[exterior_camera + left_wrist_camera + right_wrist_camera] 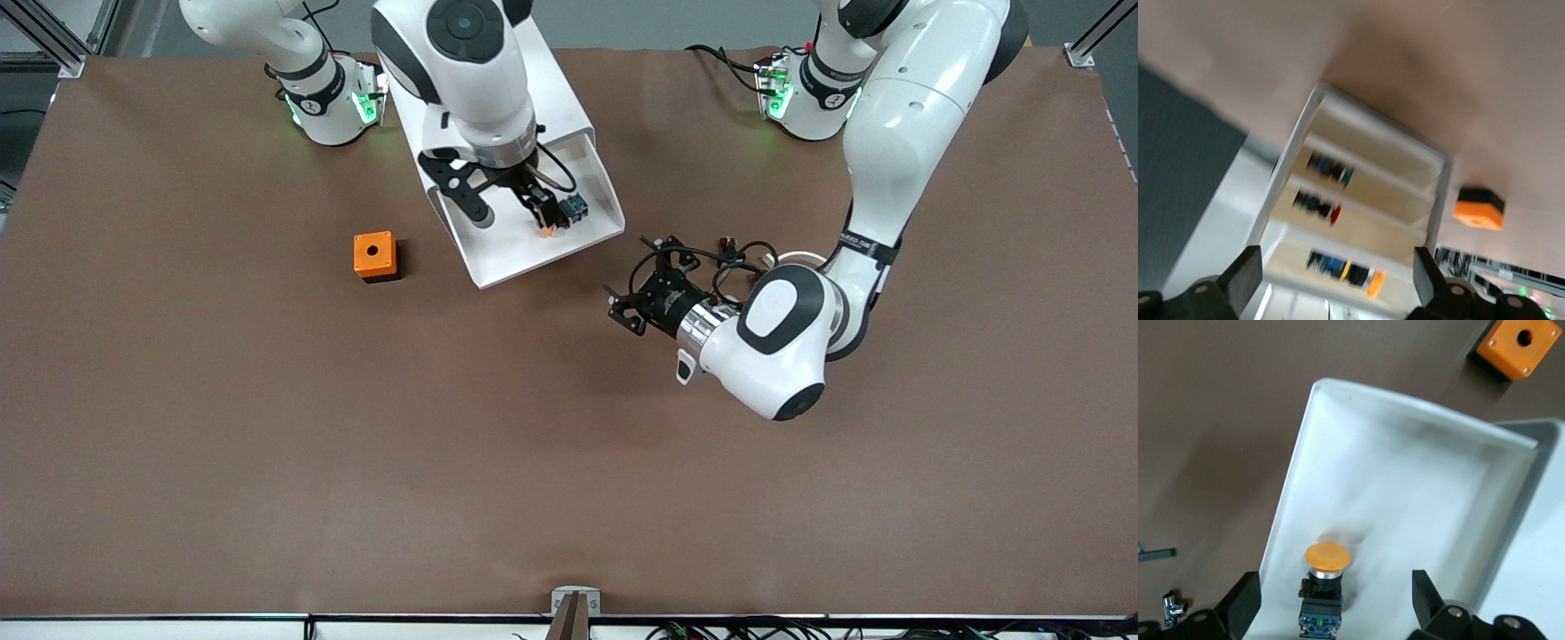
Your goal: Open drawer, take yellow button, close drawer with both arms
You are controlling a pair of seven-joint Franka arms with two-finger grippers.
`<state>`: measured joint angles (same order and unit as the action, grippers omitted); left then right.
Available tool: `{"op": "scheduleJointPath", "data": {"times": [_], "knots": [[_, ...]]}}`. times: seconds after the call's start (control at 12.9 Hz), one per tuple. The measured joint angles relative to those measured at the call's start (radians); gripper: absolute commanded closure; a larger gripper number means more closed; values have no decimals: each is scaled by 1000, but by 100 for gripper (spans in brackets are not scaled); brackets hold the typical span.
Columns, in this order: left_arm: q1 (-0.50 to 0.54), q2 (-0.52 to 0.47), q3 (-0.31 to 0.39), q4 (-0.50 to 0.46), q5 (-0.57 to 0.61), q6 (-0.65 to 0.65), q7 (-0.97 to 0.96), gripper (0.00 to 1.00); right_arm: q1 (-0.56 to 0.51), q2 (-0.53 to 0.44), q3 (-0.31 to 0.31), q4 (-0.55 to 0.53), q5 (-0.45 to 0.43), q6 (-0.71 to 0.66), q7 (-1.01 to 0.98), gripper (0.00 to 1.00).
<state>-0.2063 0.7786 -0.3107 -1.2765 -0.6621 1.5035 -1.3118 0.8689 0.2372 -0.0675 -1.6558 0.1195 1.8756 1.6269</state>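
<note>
The white drawer point(498, 258) stands open, and the button point(557, 218) lies in it with its orange cap toward the front camera. My right gripper point(544, 213) is above the drawer, open, over the button point(1322, 587) without touching it; the fingers point(1245, 603) are wide apart. My left gripper point(633, 283) is open and empty, well above the table beside the drawer's front, toward the left arm's end. The left wrist view looks into the cabinet point(1431, 200) between its open gripper point(1335, 260) and shows the orange-capped button point(1371, 283).
An orange cube box with a round hole point(374, 255) sits on the brown table beside the drawer, toward the right arm's end; it also shows in the wrist views point(1518, 347) point(1479, 208). The cabinet's other shelves hold a green-capped point(1331, 170) and a red-capped part point(1317, 205).
</note>
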Motion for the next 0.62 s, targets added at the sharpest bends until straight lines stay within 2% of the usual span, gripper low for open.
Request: {"op": "scheduleJointPath", "data": {"times": [0.23, 0.46, 0.54, 0.62], "knots": [[-14, -51, -16, 3, 214, 159, 117, 1, 35, 65, -1, -1, 0, 74, 59, 0], [-44, -95, -36, 3, 410, 285, 135, 1, 59, 106, -1, 0, 0, 95, 78, 2], [-55, -104, -41, 3, 467, 311, 135, 1, 65, 113, -2, 0, 0, 95, 86, 4], [-68, -112, -44, 3, 519, 329, 135, 1, 70, 116, -2, 0, 0, 95, 98, 10]]}}
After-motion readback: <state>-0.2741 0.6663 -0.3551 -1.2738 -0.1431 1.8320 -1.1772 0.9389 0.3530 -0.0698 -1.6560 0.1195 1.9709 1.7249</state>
